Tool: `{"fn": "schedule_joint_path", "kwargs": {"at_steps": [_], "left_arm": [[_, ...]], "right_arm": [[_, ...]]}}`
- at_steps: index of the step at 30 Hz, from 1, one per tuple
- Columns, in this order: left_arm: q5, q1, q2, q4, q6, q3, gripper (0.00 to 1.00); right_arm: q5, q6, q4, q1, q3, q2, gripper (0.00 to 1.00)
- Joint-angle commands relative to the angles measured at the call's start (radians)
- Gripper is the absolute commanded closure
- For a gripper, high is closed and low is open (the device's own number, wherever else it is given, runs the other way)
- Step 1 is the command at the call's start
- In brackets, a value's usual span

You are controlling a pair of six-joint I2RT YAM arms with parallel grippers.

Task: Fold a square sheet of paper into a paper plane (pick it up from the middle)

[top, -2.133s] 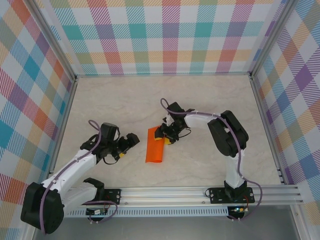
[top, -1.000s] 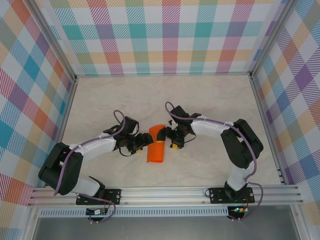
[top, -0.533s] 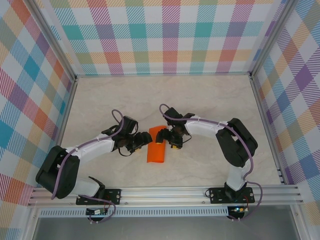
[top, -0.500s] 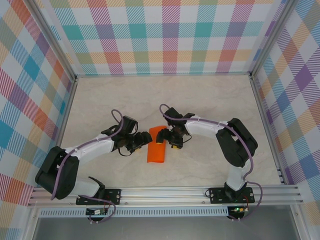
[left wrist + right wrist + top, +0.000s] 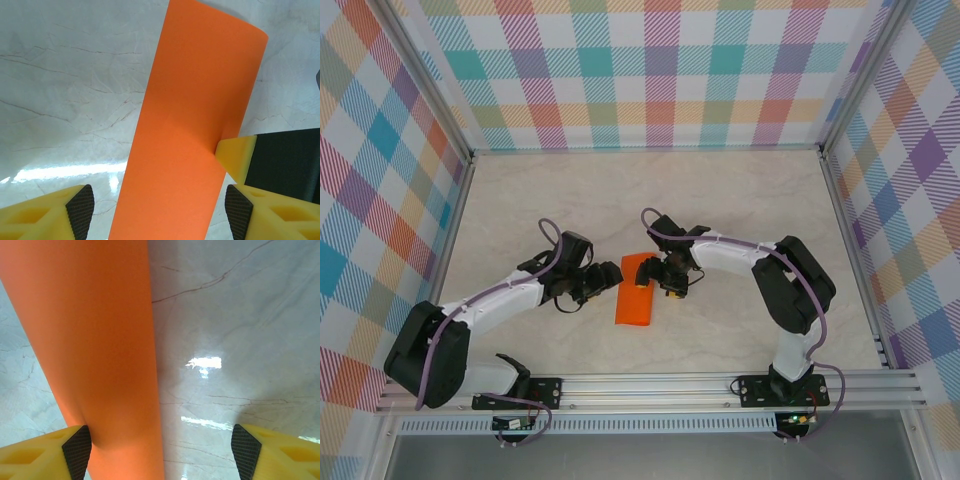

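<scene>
The square sheet of paper [image 5: 633,295] is a bright orange narrow rectangle lying on the table centre, its far end curling up. My left gripper [image 5: 611,277] sits low at its left edge and my right gripper [image 5: 656,280] at its right edge, facing each other across the far half. In the left wrist view the paper [image 5: 195,140] runs up between my open left gripper [image 5: 159,214], and a yellow finger of the right gripper [image 5: 236,155] touches its right edge. In the right wrist view the paper [image 5: 95,340] lies against the left finger of my open right gripper [image 5: 161,451].
The pale marbled table [image 5: 740,210] stretches free around the paper. Checked walls [image 5: 650,70] close the back and both sides. An aluminium rail [image 5: 720,385] with the arm bases runs along the near edge.
The left arm has swung in from the left to the paper's left edge and stays there. The right gripper has kept to the paper's right edge with only slight shifts.
</scene>
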Motion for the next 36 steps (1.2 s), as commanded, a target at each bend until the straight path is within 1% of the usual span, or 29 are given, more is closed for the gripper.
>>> {"fn": "schedule_joint_path", "kwargs": {"at_steps": [1,11,19,27,30,33,36], "left_arm": [[-0.020,-0.015,-0.040,-0.037,-0.010,-0.020,0.27],[-0.026,-0.015,-0.043,-0.047,-0.010,-0.020,0.27],[-0.029,-0.015,-0.044,-0.030,-0.017,-0.034,0.26],[-0.023,-0.014,-0.009,-0.019,-0.010,-0.027,0.26],[-0.019,-0.014,0.006,-0.010,-0.009,-0.019,0.26],[-0.008,-0.014,0.023,-0.010,-0.007,-0.011,0.26],[-0.001,-0.014,0.033,-0.010,-0.006,-0.006,0.26]], "right_arm": [[0.007,0.031,-0.003,-0.003,-0.011,-0.019,0.23],[0.009,0.035,0.014,-0.009,-0.029,-0.023,0.23],[-0.001,0.039,0.030,-0.014,-0.045,-0.021,0.26],[0.003,0.038,0.025,-0.014,-0.045,-0.008,0.32],[0.017,0.036,0.008,-0.014,-0.042,0.003,0.32],[0.055,0.047,-0.022,-0.014,-0.042,0.007,0.34],[0.062,0.055,-0.019,-0.015,-0.045,0.004,0.35]]}}
